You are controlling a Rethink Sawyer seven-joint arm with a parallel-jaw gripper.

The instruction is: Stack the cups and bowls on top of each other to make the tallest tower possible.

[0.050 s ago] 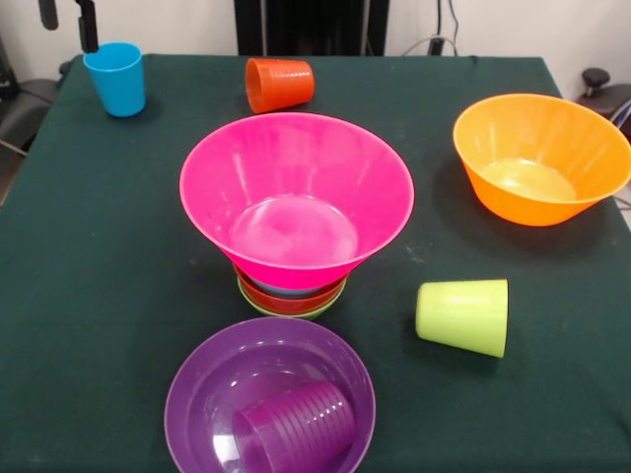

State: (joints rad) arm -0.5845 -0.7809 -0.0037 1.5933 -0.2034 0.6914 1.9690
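A: Camera setup?
B: One view only, front, raised, angled down over the green table [89, 296].
A: How close?
B: Close. The purple bowl [197, 394] is cut by the bottom edge; the far table edge sits near the top.

Dark green cloth table [89, 296], hot pink plastic bowl [296, 197], orange-yellow plastic bowl [540, 158], translucent purple shallow bowl [202, 394], ribbed purple cup [294, 426], lime green cup [463, 316], ribbed orange cup [279, 84], sky blue cup [115, 79].
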